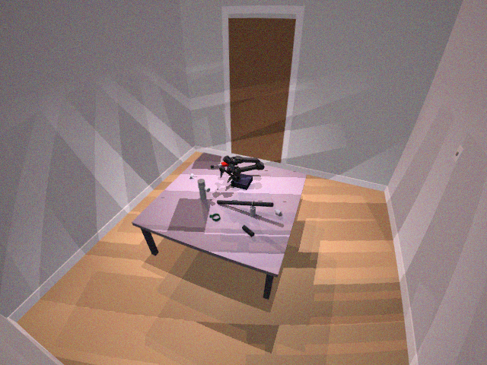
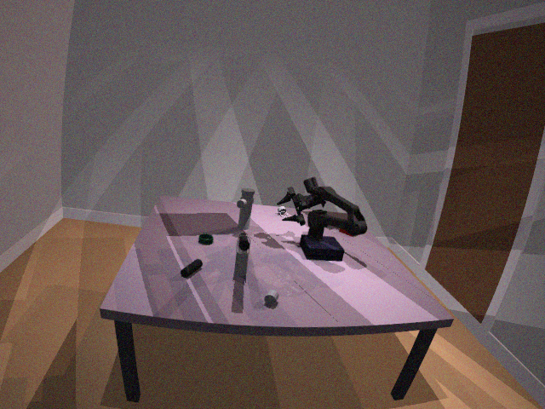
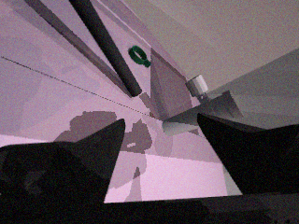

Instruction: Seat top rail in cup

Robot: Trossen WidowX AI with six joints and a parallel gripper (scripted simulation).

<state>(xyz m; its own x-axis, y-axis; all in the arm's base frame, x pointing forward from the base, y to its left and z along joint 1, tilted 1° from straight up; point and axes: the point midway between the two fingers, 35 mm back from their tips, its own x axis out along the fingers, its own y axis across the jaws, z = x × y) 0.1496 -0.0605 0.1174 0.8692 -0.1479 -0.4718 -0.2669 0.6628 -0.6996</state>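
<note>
Rail [image 1: 244,203] [image 2: 243,241] [image 3: 105,47] first: it runs above the table [image 1: 236,245] [image 2: 374,303] [image 3: 177,173], borne by the short post [image 1: 253,212] [image 2: 240,264], its near end short of the big post [image 1: 202,191] [image 2: 245,216] [image 3: 184,119] and apart from the rail-end cup [image 1: 208,190] [image 2: 241,203] [image 3: 197,86]. The hand [image 1: 225,180] [image 2: 280,211] [image 3: 161,119] is spread wide, nothing between its fingers, well apart from the rail.

The step, as I judge it, is the approach. I'd bring the fingers down astride the rail between its free end and the short post, square to its length, and close only once both sides are level with it. Then lift the end gently to the cup's height, line up the axes and push straight along the rail. A slanted push could jam at the lip or drag the band down, so ease off if the cup swings. Once seated, open fully and back away without brushing it.

The table's pinkish top carries bands of light and shadow, a green ring [image 1: 218,218] [image 2: 205,242] [image 3: 133,55] and a black cylinder [image 1: 248,230] [image 2: 191,268]. Around it lie wood flooring [image 1: 157,314] [image 2: 264,370], grey walls and a brown door [image 1: 259,78] [image 2: 497,132].
</note>
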